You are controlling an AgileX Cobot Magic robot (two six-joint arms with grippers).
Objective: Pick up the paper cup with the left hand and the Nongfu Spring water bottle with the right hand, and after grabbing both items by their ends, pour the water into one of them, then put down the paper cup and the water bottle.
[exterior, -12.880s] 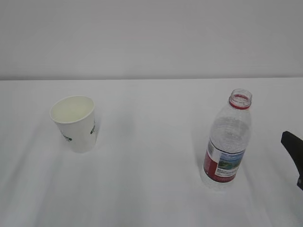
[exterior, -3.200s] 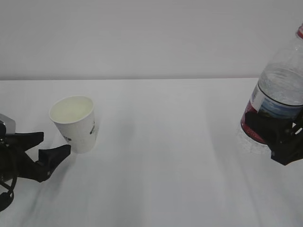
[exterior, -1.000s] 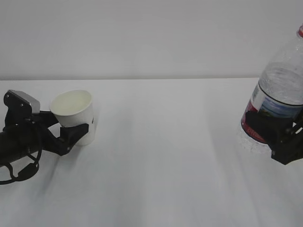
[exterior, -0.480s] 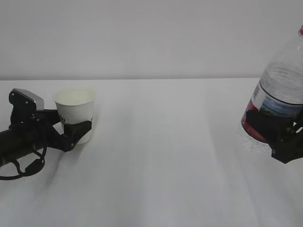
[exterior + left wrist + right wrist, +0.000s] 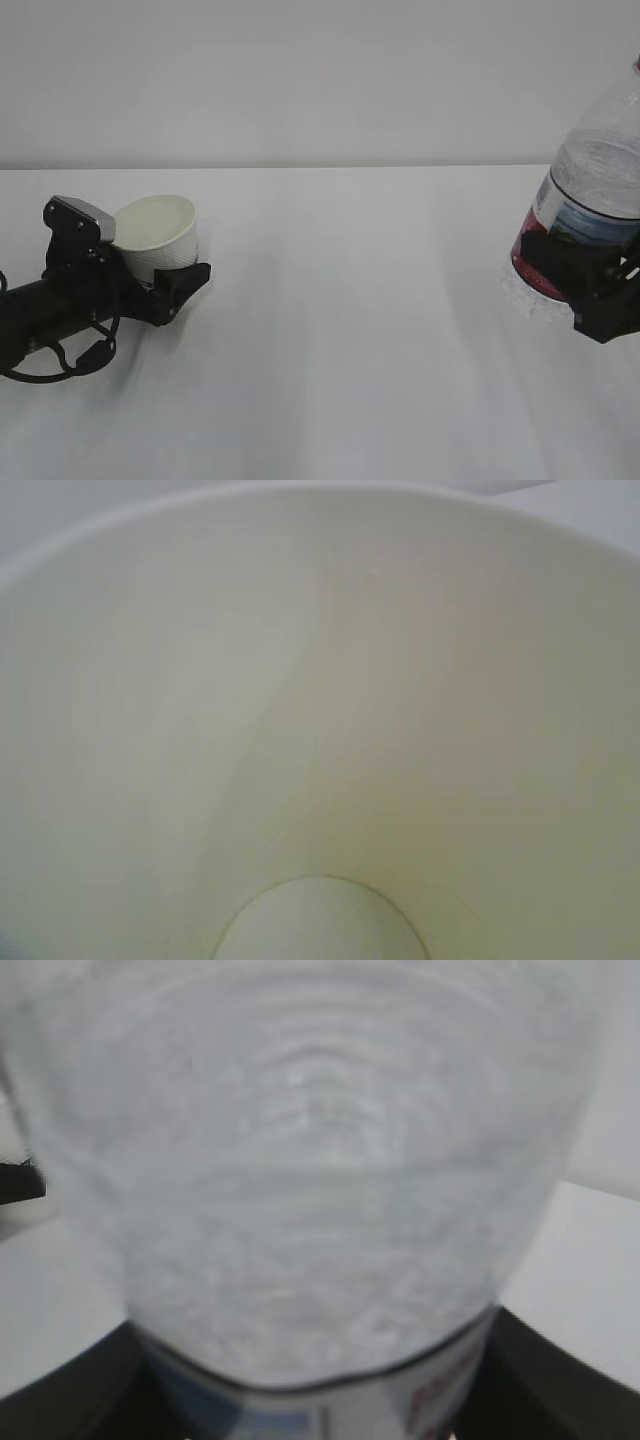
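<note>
1. One paper cup (image 5: 157,234) sat tilted between the wide-spread jaws of the left hand (image 5: 160,285) at the table's (image 5: 350,330) left.
2. One Nongfu Spring water bottle (image 5: 590,215) hung lifted at far right, clamped by the right hand (image 5: 585,290).

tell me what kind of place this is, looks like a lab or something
Probably a robot test bench or lab rather than a home: a bare white table against a blank white wall, holding only a paper cup and a water bottle, each handled by a black robot arm.
</note>
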